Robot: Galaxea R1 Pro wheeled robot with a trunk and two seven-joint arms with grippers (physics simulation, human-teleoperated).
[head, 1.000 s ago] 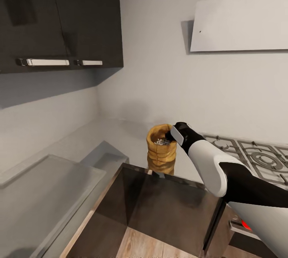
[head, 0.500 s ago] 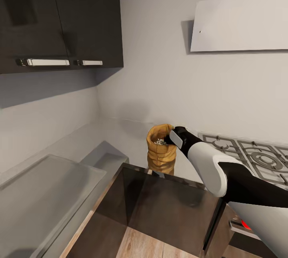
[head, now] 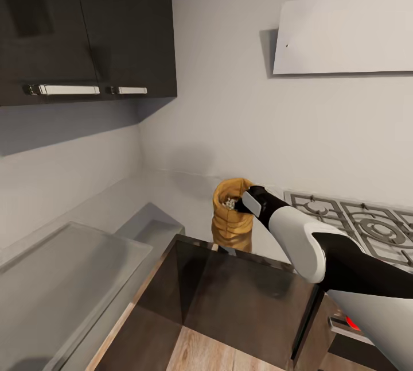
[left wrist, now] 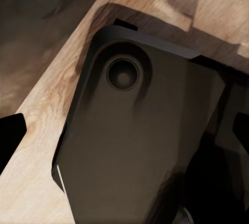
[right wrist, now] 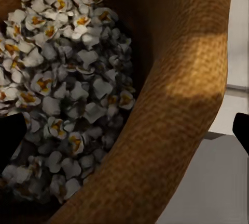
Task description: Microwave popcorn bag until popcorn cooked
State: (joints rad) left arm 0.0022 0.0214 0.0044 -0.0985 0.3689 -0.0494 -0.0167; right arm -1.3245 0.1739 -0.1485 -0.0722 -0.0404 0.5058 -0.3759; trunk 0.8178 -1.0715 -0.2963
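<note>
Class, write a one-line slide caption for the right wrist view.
Close view into the popcorn bag, white popcorn heaped inside its rolled rim.

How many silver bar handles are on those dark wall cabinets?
2. One long silver bar handle sits at the left door's lower edge; a shorter silver handle sits beside it on the next door. Others may lie outside the picture.

The head view looks forward and down from high over the countertop [head: 143,198] corner, sharing the popcorn bag [head: 231,215] with the very close right wrist view, while the left wrist view faces the wood floor [left wrist: 49,115].
</note>
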